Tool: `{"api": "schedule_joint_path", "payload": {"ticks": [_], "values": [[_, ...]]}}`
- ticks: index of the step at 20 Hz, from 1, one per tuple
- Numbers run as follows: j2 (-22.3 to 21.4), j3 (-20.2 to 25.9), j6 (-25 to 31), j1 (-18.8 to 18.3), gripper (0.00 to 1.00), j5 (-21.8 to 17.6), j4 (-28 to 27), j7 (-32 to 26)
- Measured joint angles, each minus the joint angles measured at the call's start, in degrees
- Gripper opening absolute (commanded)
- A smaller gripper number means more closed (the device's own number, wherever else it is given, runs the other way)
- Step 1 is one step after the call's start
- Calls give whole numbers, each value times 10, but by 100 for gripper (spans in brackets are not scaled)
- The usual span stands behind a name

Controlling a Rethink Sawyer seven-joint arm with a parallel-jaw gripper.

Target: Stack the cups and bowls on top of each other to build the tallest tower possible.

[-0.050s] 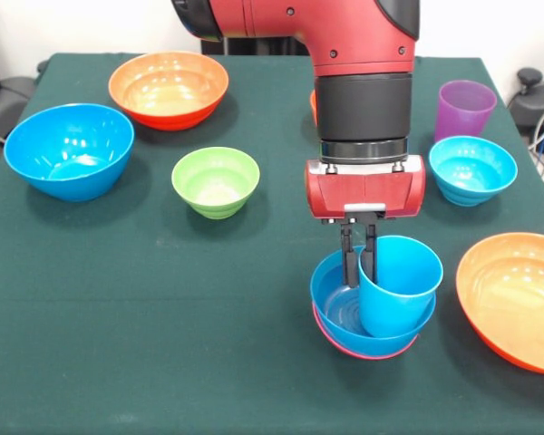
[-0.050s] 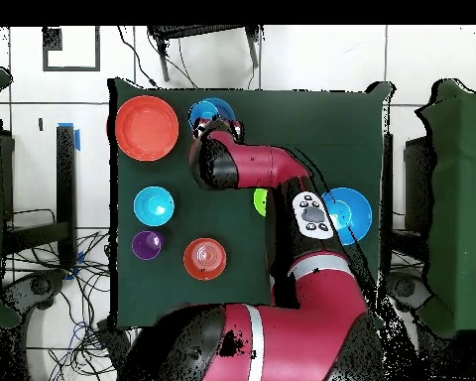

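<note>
Green cloth covers the bench point(image 1: 118, 362), and everything on it sits well spread out. Largest is the red and black arm point(image 1: 344, 54), which comes down over the right half of the front view and ends in the gripper point(image 1: 359, 263), whose jaws are closed on the near-left rim of the light blue cup point(image 1: 399, 285), one finger inside the wall and one outside. That cup stands slightly tilted inside a blue bowl point(image 1: 340, 313), and the blue bowl is nested in a pink bowl point(image 1: 363, 352) of which only a thin lower rim shows; together these three make the tower point(image 1: 372, 308), toward the front of the bench, right of centre. Next in size are two orange bowls, one point(image 1: 169, 88) at the far left and the other point(image 1: 517, 299) cut by the right edge, just beside the tower. A large blue bowl point(image 1: 69, 149) sits at the left edge. A cyan bowl point(image 1: 472, 169) lies right of the arm, with the purple cup point(image 1: 465, 109) upright just behind it. A small green bowl point(image 1: 216, 181) stands left of the gripper, apart from all the rest. From overhead, a further orange bowl point(image 2: 204, 258) shows near the purple cup; in front it is mostly hidden behind the arm.
</note>
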Motion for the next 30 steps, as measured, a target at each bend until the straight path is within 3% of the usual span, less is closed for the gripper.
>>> {"api": "schedule_joint_path", "payload": {"ticks": [20, 21, 30], "values": [[0, 0, 0, 0, 0, 0, 0, 0], [1, 0, 0, 0, 100, 0, 0, 0], [3, 0, 0, 0, 100, 0, 2, 0]]}}
